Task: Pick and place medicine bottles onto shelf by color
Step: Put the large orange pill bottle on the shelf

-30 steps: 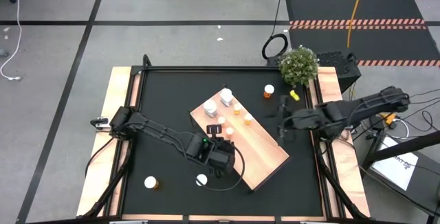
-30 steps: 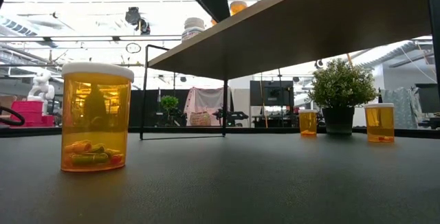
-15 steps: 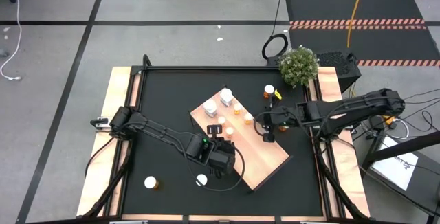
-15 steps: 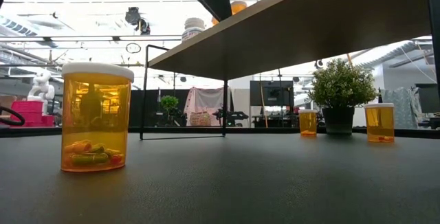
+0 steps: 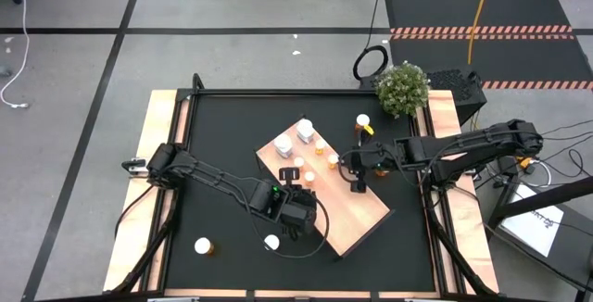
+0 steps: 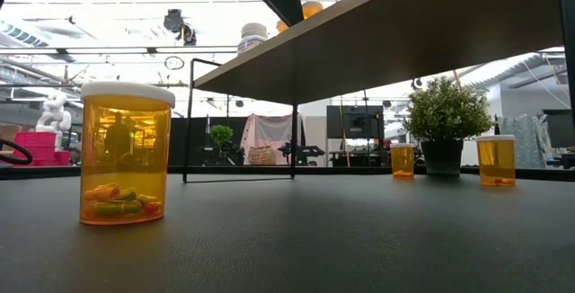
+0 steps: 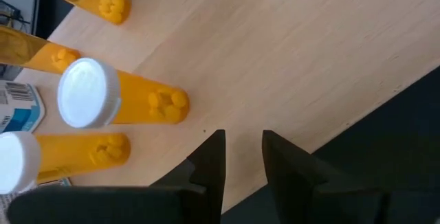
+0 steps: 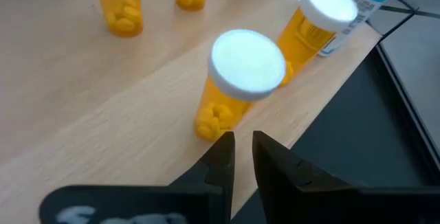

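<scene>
Several medicine bottles stand already on the shelf (image 5: 347, 211), the pale wooden board that lies at an angle in the middle of the black mat (image 5: 222, 144): in the high view a few white bottles (image 5: 303, 133) sit at its far corner and some orange bottles with white caps (image 5: 320, 150) stand close behind them along the board. Some bottles are not yet placed, as far as I can judge: two bottles with white caps (image 5: 202, 245) rest on the mat near the front edge, well apart from the board, and two more orange bottles stand on the mat on the small plant's side. So the task seems more than half done, with about four bottles left to bring. The left gripper (image 7: 243, 157) hangs over the near edge of the shelf, its fingers only a little apart and holding nothing; an orange bottle (image 7: 120, 100) stands near it but is not touched. The right gripper (image 8: 242, 152) is over the far side of the shelf, its fingers also separated by a narrow gap and empty, just beside an orange bottle with a white cap (image 8: 237, 81).
</scene>
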You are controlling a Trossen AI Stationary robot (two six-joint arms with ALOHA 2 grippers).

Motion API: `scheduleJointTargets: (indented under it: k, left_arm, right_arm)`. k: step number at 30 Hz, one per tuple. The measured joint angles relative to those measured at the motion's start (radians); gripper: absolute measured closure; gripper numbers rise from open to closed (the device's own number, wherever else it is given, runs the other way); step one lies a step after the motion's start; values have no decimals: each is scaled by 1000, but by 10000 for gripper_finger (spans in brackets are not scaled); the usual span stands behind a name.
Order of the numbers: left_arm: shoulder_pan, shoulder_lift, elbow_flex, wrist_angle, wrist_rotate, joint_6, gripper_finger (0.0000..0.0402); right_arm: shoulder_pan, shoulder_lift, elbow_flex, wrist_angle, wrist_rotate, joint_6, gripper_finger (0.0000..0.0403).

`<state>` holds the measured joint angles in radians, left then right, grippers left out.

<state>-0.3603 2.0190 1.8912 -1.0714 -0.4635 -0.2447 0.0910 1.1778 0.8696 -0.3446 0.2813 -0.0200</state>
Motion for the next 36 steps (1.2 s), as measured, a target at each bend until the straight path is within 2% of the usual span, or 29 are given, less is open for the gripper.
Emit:
scheduleJointTargets:
  k: [9, 13, 16, 23, 27, 32, 36]
  left_arm:
    - [-1, -5, 0, -1, -2, -1, 302]
    - [-17, -35, 1, -51, -12, -4, 302]
    - [-48, -81, 0, -130, -82, -45, 302]
    - [-109, -210, -6, -156, -253, -34, 302]
    - [-121, -280, -94, -127, -308, -33, 302]
    - [-130, -417, -315, -50, -364, -93, 302]
    - [-131, -545, -474, 58, -369, -132, 302]
  right_arm:
    - [0, 0, 0, -2, 0, -10, 358]
    - [0, -25, 0, -32, 0, -25, 358]
    - [0, -69, 0, -83, 0, -21, 358]
    - [-21, -202, 0, -168, 41, -64, 358]
    - [-82, -239, 1, -159, 85, -110, 358]
    - [-210, -225, 1, -172, 81, -165, 358]
    - [-335, -202, 2, -168, -29, -237, 358]
